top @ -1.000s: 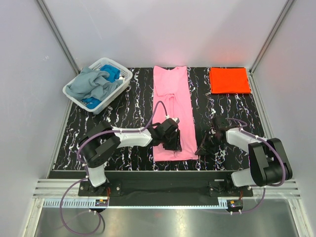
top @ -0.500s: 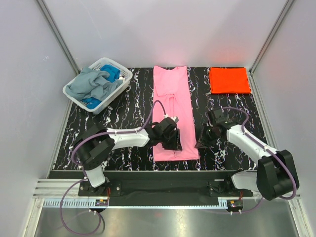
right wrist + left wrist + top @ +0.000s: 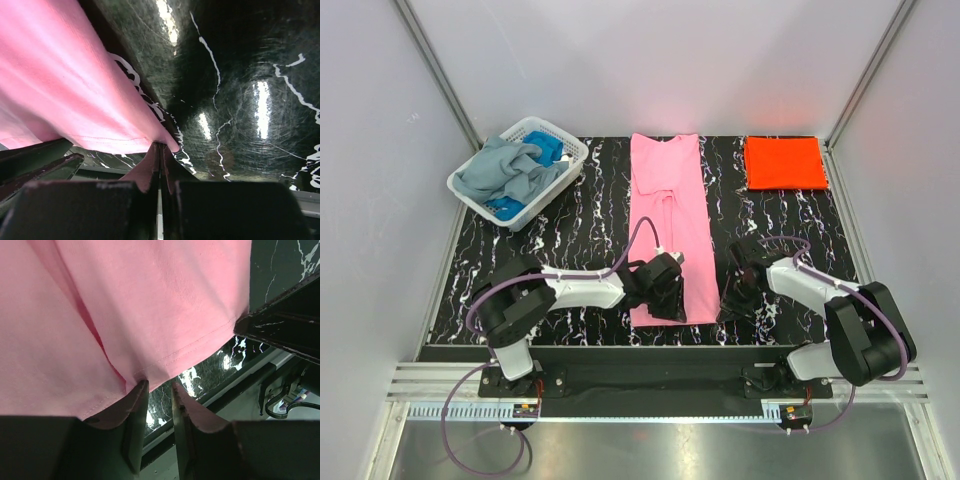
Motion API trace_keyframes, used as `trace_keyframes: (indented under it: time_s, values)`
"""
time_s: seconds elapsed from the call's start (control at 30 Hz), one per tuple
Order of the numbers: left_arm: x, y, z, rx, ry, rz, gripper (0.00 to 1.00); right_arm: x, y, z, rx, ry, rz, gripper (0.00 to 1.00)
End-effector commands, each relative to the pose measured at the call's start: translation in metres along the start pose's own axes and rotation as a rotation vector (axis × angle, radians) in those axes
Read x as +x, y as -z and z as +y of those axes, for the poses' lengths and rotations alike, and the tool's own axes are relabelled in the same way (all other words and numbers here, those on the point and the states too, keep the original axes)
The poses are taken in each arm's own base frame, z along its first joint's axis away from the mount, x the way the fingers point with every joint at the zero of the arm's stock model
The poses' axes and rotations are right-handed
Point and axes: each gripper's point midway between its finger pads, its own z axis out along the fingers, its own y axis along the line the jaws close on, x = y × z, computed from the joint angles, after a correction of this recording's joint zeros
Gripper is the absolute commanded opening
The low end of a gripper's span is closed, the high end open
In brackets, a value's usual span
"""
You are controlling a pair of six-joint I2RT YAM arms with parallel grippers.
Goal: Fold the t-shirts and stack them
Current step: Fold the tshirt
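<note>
Lengthwise, the pink t-shirt (image 3: pixel 665 190) lies folded into a narrow, smooth strip.

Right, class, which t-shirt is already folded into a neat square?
The orange-red t-shirt in the far right corner. The pink t-shirt lies long and flat; the grey-blue t-shirt and blue t-shirt sit crumpled in the basket.

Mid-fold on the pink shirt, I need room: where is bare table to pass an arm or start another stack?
Bare table lies between the basket and the pink t-shirt, and on the right in front of the orange-red t-shirt. The near edge is crowded: left gripper and right gripper both sit at the pink hem.
</note>
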Motion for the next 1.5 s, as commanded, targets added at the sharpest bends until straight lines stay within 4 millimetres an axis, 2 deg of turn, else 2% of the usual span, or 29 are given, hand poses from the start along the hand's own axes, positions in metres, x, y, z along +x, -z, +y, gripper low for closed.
trace_keyframes:
  time_s: [0.0,0.1,0.2,0.23,0.3,0.33,0.43,0.47,0.5,0.57,0.6,0.63,0.67,0.7,0.77,0.8,0.93,1.0,1.07,1.17,1.27,1.43,1.47]
  values:
    - [0.000,0.005,0.003,-0.025,0.001,-0.018,0.31,-0.004,-0.001,-0.002,0.020,-0.004,-0.039,0.00]
    - [-0.001,0.008,-0.002,-0.010,0.002,-0.014,0.31,-0.007,0.003,-0.002,0.037,-0.001,-0.051,0.00]
    - [-0.004,0.019,-0.013,0.028,0.005,-0.025,0.33,-0.011,0.016,0.007,0.028,0.015,-0.079,0.00]
    - [-0.007,0.029,-0.022,0.059,-0.001,-0.039,0.37,-0.013,0.021,0.011,0.018,0.020,-0.090,0.00]
    - [-0.008,0.042,-0.031,0.093,-0.009,-0.036,0.39,-0.016,0.034,0.021,-0.004,0.034,-0.114,0.00]
    - [-0.015,0.055,-0.041,0.121,-0.015,-0.059,0.40,-0.017,0.038,0.025,-0.016,0.037,-0.121,0.00]
    - [-0.020,0.078,-0.042,0.132,-0.022,-0.086,0.41,-0.019,0.050,0.051,-0.091,0.055,-0.135,0.00]
    - [-0.025,0.081,-0.033,0.116,-0.007,-0.098,0.41,-0.019,0.051,0.059,-0.113,0.066,-0.135,0.00]
    - [-0.026,0.085,-0.026,0.105,0.005,-0.108,0.41,-0.018,0.053,0.077,-0.164,0.087,-0.136,0.00]
    - [-0.028,0.091,0.003,0.046,0.041,-0.137,0.40,-0.017,0.049,0.094,-0.199,0.113,-0.124,0.00]
    - [-0.028,0.097,0.009,0.042,0.050,-0.153,0.40,-0.015,0.051,0.112,-0.242,0.152,-0.129,0.00]
    - [-0.023,0.094,0.026,0.013,0.071,-0.145,0.39,-0.013,0.049,0.120,-0.255,0.159,-0.123,0.00]
    - [-0.020,0.094,0.031,0.015,0.080,-0.145,0.39,-0.011,0.041,0.126,-0.251,0.171,-0.102,0.00]
    - [-0.012,0.094,0.041,0.006,0.087,-0.143,0.37,-0.010,0.040,0.140,-0.289,0.191,-0.100,0.00]
    - [-0.007,0.093,0.049,0.000,0.108,-0.143,0.35,0.000,0.023,0.149,-0.287,0.212,-0.047,0.00]
    - [0.002,0.089,0.059,-0.018,0.114,-0.129,0.32,0.002,0.019,0.158,-0.315,0.231,-0.033,0.00]
    - [0.018,0.079,0.081,-0.053,0.147,-0.105,0.27,0.016,-0.013,0.159,-0.280,0.266,0.027,0.00]
    - [0.026,0.075,0.103,-0.141,0.160,-0.094,0.25,0.017,-0.025,0.151,-0.244,0.273,0.016,0.00]
    - [0.037,0.078,0.127,-0.255,0.179,-0.085,0.22,0.024,-0.034,0.148,-0.233,0.297,0.002,0.00]
    - [0.044,0.084,0.143,-0.302,0.189,-0.104,0.21,0.038,-0.044,0.142,-0.236,0.298,0.048,0.00]
    - [0.037,0.096,0.137,-0.287,0.182,-0.140,0.21,0.034,-0.037,0.149,-0.253,0.306,0.026,0.00]
    - [-0.006,0.113,0.064,0.035,0.137,-0.274,0.23,0.028,-0.025,0.160,-0.260,0.309,-0.002,0.00]
    - [-0.008,0.113,0.059,0.065,0.145,-0.284,0.22,0.029,-0.026,0.158,-0.257,0.307,0.000,0.00]
